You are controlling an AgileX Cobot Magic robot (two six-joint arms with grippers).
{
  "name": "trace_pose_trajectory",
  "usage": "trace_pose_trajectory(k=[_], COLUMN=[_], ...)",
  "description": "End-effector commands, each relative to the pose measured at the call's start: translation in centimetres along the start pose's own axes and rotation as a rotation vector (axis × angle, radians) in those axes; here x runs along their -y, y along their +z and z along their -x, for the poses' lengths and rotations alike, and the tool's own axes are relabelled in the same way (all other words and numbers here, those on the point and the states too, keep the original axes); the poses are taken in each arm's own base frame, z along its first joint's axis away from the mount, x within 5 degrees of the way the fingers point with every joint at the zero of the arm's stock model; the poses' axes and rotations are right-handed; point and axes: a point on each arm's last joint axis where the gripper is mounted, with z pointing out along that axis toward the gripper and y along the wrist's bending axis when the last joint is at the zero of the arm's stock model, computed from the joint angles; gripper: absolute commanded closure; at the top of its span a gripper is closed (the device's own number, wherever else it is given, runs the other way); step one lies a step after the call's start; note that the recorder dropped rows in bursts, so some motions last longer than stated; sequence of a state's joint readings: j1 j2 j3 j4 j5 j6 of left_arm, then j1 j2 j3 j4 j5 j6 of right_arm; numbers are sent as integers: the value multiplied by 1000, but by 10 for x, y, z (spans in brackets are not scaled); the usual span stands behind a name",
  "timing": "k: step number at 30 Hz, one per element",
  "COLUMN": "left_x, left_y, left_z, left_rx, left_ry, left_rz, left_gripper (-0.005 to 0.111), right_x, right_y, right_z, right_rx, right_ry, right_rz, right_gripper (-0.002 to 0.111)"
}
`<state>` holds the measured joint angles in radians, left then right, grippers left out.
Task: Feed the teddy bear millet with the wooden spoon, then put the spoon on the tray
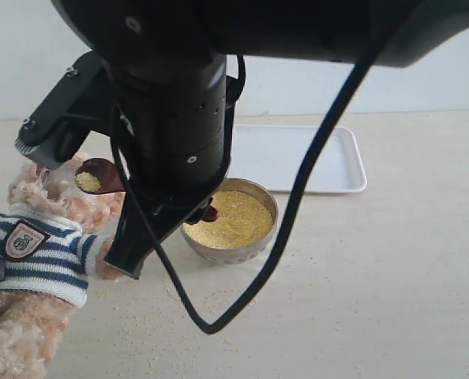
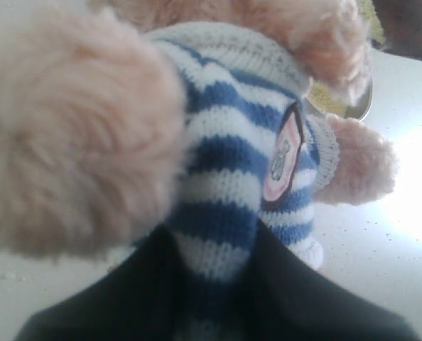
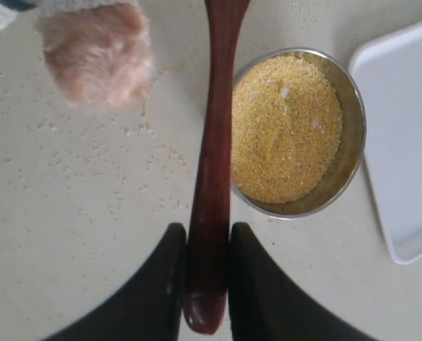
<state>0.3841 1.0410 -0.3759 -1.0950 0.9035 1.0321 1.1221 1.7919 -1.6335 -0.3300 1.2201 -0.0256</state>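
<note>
The teddy bear [image 1: 37, 253] sits at the left in its striped shirt with a badge. My left gripper [image 2: 214, 245] is shut on the shirt's knit, low on the bear's body [image 2: 225, 142]. My right gripper [image 3: 207, 241] is shut on the handle end of the wooden spoon [image 3: 214, 142]. In the exterior view the spoon's bowl [image 1: 96, 178] carries a little millet and hangs right by the bear's head, which my arm partly hides. More millet [image 3: 285, 128] fills a round steel bowl [image 1: 254, 246]. The white tray [image 1: 298, 158] lies behind that bowl.
Loose grains are scattered over the pale table [image 1: 361, 300] around the steel bowl and near the bear's paw [image 3: 97, 53]. My right arm and its cable [image 1: 298, 197] hang large across the exterior view, above the bowl.
</note>
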Motion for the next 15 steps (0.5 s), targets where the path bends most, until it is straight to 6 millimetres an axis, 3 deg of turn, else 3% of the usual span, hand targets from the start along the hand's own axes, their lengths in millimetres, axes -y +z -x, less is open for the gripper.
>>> trace_pose_trajectory(k=[1,7,15], left_x=[1,1,1], left_y=[-1,-1,-1], left_z=[0,0,0], left_rx=[13,13,13], left_ry=[0,0,0], left_rz=[-8,-8,-8], left_gripper=[102,102,102], right_x=[-9,-15,-13], right_y=[-16,-23,4], right_z=[5,9,18], right_rx=[50,74,2], right_ry=[-29,-122,-259], right_rz=[11,-33,-176], right_gripper=[93,93,93])
